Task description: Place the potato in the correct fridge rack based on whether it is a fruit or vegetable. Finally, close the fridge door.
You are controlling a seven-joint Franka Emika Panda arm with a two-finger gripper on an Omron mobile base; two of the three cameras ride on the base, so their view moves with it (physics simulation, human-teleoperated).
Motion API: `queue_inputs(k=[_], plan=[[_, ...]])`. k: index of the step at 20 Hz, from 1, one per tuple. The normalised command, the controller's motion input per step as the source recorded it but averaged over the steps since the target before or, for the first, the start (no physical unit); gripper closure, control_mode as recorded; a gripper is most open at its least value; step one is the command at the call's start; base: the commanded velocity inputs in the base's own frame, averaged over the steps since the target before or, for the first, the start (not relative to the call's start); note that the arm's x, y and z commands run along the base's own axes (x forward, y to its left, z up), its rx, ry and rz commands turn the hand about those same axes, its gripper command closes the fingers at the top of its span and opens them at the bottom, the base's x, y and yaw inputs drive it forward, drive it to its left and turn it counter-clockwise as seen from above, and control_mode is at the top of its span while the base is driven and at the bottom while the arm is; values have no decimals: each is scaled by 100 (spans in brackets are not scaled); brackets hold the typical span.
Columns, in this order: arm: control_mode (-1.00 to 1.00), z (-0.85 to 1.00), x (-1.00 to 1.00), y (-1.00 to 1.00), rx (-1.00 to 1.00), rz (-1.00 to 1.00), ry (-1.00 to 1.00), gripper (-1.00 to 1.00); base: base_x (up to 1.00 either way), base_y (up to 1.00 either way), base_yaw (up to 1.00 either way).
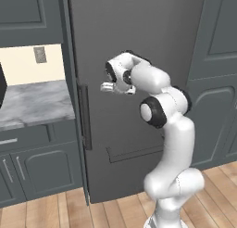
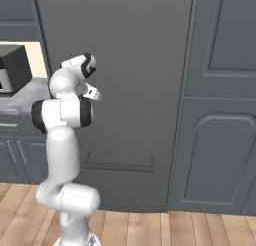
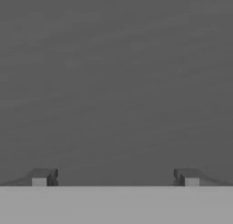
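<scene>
The fridge door [image 1: 139, 46] is a tall dark grey panel that stands shut, flush with the cabinets, its slim vertical handle [image 1: 84, 116] at its left edge. My gripper [image 1: 107, 87] points at the door's face, just right of the handle and at its upper end. From the other side the gripper [image 2: 95, 95] shows close to the door [image 2: 130, 50]. In the hand view the door's plain grey surface [image 3: 116, 82] lies straight ahead, and my gripper [image 3: 114, 177] is open with nothing between its wide-set fingertips [image 3: 43, 177]. The potato and the fridge rack are hidden behind the door.
A marble counter [image 1: 32, 102] runs left of the fridge over grey lower cabinets [image 1: 37, 171]. A dark appliance [image 2: 12, 67] stands on it. Tall panelled cabinet doors [image 2: 220, 140] flank the fridge on the right. Wood floor [image 1: 111, 213] lies below.
</scene>
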Motion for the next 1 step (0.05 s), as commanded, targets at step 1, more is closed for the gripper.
queue_inputs(k=[1], plan=[[-100, 0, 39, -7, -15, -28, 40, -100, 0, 0, 0]])
